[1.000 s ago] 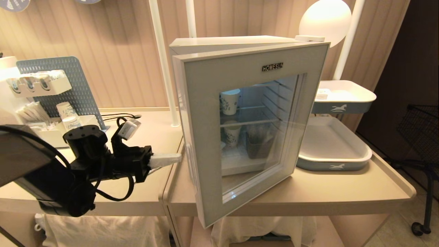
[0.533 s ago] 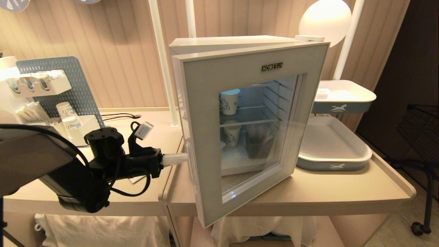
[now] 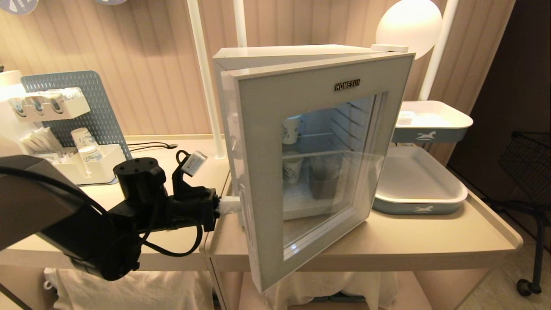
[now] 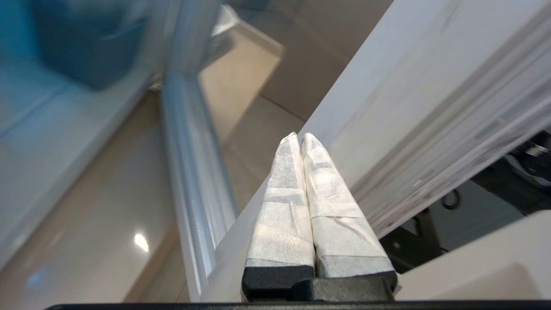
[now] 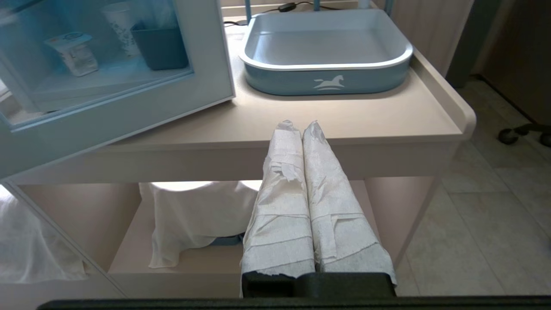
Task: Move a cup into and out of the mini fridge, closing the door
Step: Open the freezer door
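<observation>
The left gripper [image 3: 230, 205] is seen at the left, its taped fingers [image 4: 301, 189] pressed together with nothing between them, their tips set behind the free edge of the door [image 3: 318, 168]. The door is held partly open on the mini fridge [image 3: 280, 51], which stands on the counter [image 3: 409, 245]. The cup [image 5: 72, 52] is seen through the glass on the fridge floor. The right gripper [image 5: 300, 125] is parked in front of the counter, fingers closed together on nothing.
</observation>
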